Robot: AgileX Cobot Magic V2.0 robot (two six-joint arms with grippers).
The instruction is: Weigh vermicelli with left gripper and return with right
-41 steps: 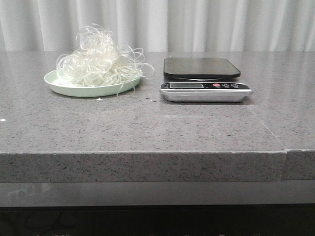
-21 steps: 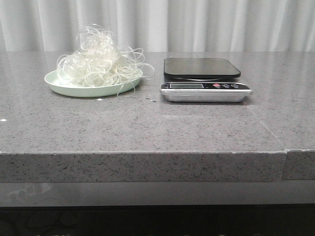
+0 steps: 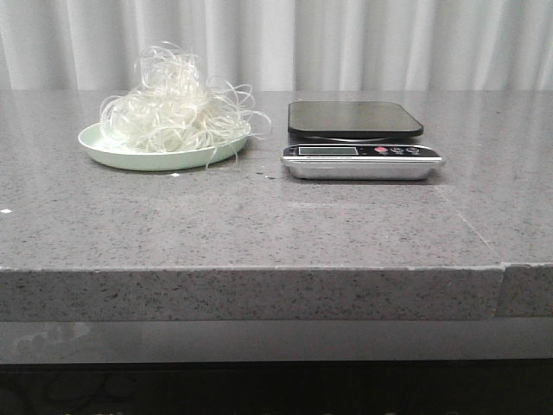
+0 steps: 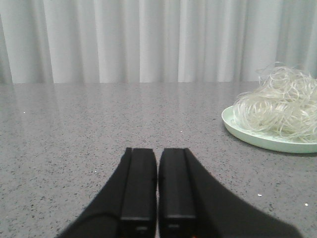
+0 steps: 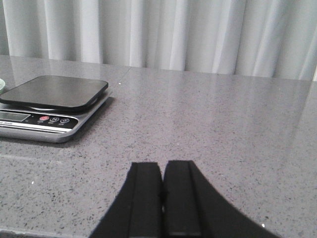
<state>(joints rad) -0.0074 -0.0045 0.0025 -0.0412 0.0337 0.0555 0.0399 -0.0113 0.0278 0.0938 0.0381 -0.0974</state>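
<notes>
Vermicelli [image 3: 175,108] lies as a loose white tangle heaped on a pale green plate [image 3: 112,154] at the far left of the scene. We order the remaining parts from largest to smallest. The grey speckled table [image 3: 259,225] spans the whole front view; its near edge drops straight down as a thick slab, and a seam crosses it at the near right. We see a broad bare stretch of tabletop between that near edge and the two objects. White curtains [image 3: 363,43] close off the far side. A kitchen scale [image 3: 359,143], with a dark weighing platform and a silver front panel facing near, stands just right of the plate, apart from it by a narrow gap; a few stray strands overhang the plate rim toward the scale. In the left wrist view, the left gripper [image 4: 157,198] hovers low over bare tabletop, its black fingers pressed together and holding nothing, well apart from the plate. In the right wrist view, the right gripper [image 5: 162,201] shows the same closed, unladen posture, right of the scale and touching neither it nor anything else.
</notes>
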